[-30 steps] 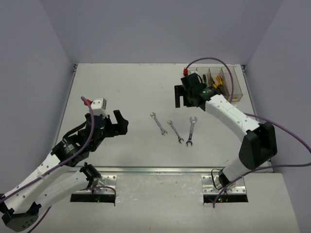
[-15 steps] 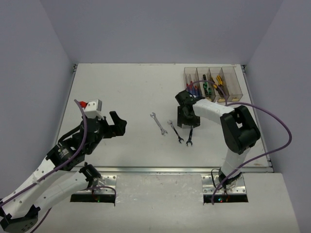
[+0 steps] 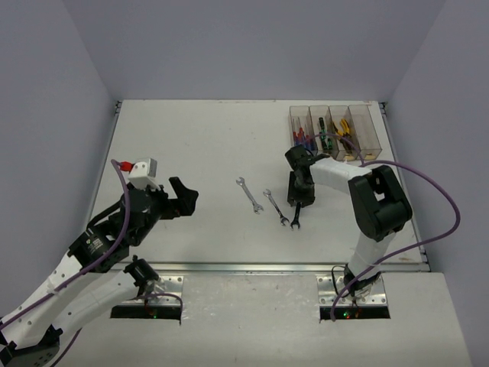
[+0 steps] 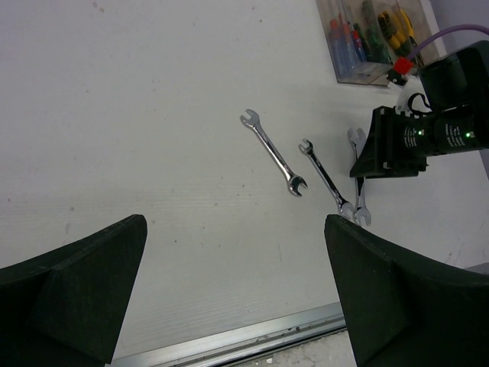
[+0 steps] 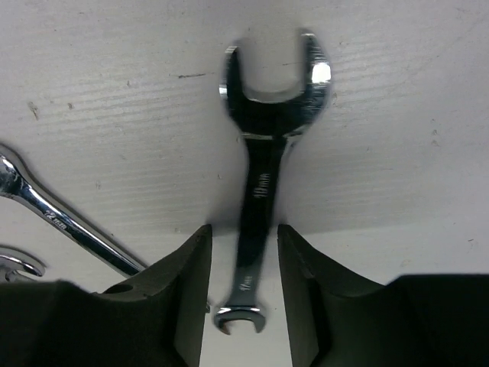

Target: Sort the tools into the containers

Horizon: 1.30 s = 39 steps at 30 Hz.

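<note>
Three silver wrenches lie mid-table: the left one (image 3: 249,194), the middle one (image 3: 275,206) and the right one (image 3: 296,218). My right gripper (image 3: 299,191) points down over the right wrench (image 5: 260,183); its fingers (image 5: 191,283) flank the shaft with a narrow gap on each side, still open. The containers (image 3: 334,131) at the back right hold a blue/red screwdriver (image 3: 299,138), a green/black one (image 3: 324,139) and yellow pliers (image 3: 343,128). My left gripper (image 3: 183,200) hovers wide open and empty left of the wrenches.
The middle wrench (image 5: 61,222) lies close to the right gripper's left finger. A metal rail (image 4: 252,336) runs along the table's near edge below the left gripper (image 4: 233,223). The right arm's purple cable (image 3: 428,191) loops over the table's right side.
The right gripper came from the containers down onto the right wrench and its jaws have narrowed around the shaft. The left arm drifted slightly left, still open.
</note>
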Each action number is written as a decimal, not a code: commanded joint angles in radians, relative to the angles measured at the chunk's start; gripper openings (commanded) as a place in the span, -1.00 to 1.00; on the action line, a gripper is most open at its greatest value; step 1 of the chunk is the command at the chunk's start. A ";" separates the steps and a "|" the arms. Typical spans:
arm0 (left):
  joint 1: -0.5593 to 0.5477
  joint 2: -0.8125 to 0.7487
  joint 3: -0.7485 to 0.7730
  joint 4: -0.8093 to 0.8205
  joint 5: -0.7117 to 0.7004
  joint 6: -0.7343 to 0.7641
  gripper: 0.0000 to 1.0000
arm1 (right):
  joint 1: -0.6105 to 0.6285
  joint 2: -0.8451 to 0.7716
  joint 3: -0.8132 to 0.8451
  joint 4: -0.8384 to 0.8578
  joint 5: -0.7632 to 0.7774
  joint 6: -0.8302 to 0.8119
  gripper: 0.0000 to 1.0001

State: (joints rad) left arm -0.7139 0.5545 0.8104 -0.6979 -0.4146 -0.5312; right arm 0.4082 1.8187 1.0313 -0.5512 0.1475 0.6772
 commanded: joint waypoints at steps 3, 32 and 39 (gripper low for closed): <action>-0.002 -0.005 -0.001 0.048 0.008 0.010 1.00 | -0.035 0.027 -0.071 0.019 0.004 0.030 -0.24; -0.004 -0.028 -0.004 0.051 0.009 0.013 1.00 | -0.054 -0.009 0.043 -0.075 0.034 -0.066 -1.00; -0.004 -0.028 -0.004 0.051 0.006 0.013 1.00 | -0.097 -0.104 0.073 -0.110 0.032 -0.118 -1.00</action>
State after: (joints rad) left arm -0.7139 0.5316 0.8097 -0.6925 -0.4072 -0.5301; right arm 0.3369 1.8055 1.0767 -0.6421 0.1523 0.6008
